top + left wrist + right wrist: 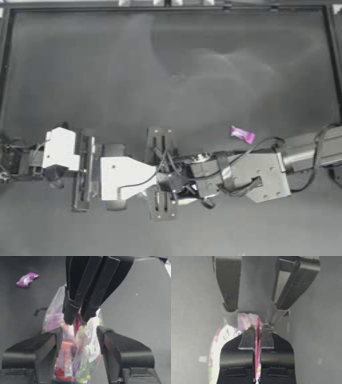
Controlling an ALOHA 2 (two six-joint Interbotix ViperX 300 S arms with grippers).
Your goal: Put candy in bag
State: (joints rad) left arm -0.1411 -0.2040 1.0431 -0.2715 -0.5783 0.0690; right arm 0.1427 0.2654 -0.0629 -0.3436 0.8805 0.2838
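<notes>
The clear bag (75, 356), with colourful sweets showing through, hangs upright between both grippers near the table's front middle. My left gripper (78, 336) is open near the bag's top, its jaws apart. My right gripper (258, 331) is shut on the pink-red seal strip at the bag's top edge (248, 321). In the top view the two grippers, left (167, 179) and right (182, 181), meet tip to tip and hide most of the bag. The purple-pink candy (242, 134) lies loose on the table, beyond the right arm and untouched; it shows again as candy (26, 279).
The dark table (174, 75) stretches away behind the arms to its raised far rim. Both arms' white housings crowd the front strip of the table.
</notes>
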